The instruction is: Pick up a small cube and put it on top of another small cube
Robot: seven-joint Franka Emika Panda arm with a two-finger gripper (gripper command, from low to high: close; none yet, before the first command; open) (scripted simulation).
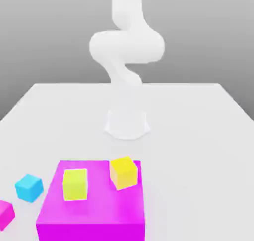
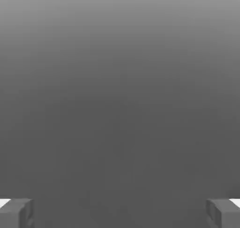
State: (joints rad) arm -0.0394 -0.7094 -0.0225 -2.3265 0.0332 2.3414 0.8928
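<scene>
Your gripper [image 2: 120, 213] hangs wide with nothing between its fingers, since no pick has begun. The cyan cube [image 1: 29, 187] sits on the table [image 1: 198, 136] near the exterior view's left, just beside the big magenta block [image 1: 92, 210]. The lemon cube [image 1: 75, 184] rests on that block, left of the orange-yellow cube [image 1: 123, 172], so you'll stack up there

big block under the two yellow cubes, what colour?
Magenta. The big block shows best in the exterior view.
</scene>
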